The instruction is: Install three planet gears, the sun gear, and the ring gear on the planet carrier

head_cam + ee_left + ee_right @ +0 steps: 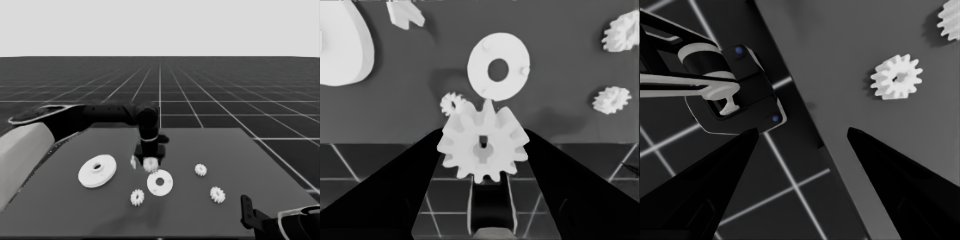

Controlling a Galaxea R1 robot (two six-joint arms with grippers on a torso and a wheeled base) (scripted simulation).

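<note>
The larger round part is seen lying flat at the left of the dark table, well apart from the other parts. Just to its right, a thin white piece is found beside the left gripper, which is carried by the left arm reaching in from the left edge and is held above the table's middle. A small toothed gear is gripped between the two black fingers, which are closed against its opposite sides; in the left wrist view the gear is shown face-on with its centre hole visible. In the head view this held gear is placed just above the far edge of the smaller round part; whether the two touch cannot be told. The smaller round part lies flat near the table's middle, and small pegs can be made out on its face in the left wrist view. A second gear lies just to the near left of it. Farther right, two more gears are seen lying well apart from the smaller round part. At the lower right corner the right gripper is parked over the table's corner, its fingers spread apart with nothing between them.
</note>
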